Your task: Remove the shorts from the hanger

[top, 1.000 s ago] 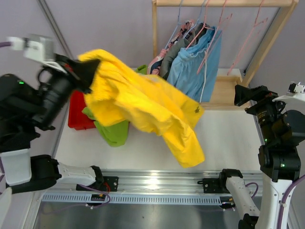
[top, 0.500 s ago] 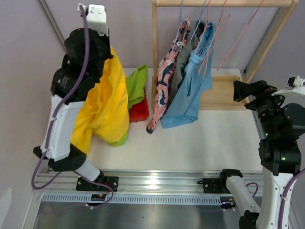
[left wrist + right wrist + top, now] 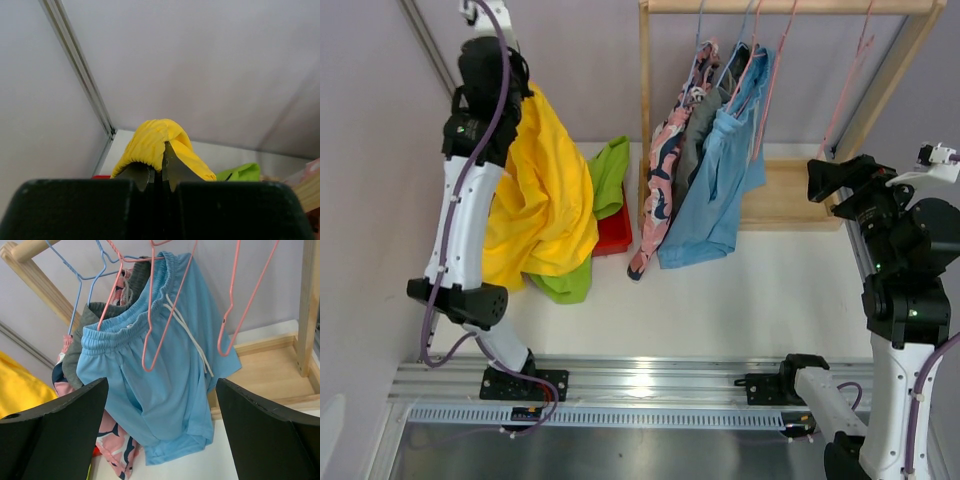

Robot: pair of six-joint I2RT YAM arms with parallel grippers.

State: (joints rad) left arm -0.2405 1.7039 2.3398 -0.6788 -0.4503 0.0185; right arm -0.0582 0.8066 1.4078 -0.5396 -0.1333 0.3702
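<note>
- Yellow was the cloth in hand: the yellow shorts hung at the far left from the left pincer, which was raised high by the wall. Its fingers were pressed tight together on the elastic waistband, and the legs dangled down to the worktop.
- Just right of them, the lime green shorts lay draped over a red box, with part of them trailing onto the worktop.
- The step looked like setting the yellow pair down. To do it well, the left arm should carry the cloth low over the green pile before parting its fingers. That way the pair would drop in a heap and not slide off the edge or swing toward the rack.
- On the wooden rack, the pink printed shorts, the dark grey shorts and the light blue shorts hung close together on wire hangers.
- An empty pink hanger hung further right.
- The right pincer was spread wide with nothing in it, facing the light blue pair but well short of touching.
</note>
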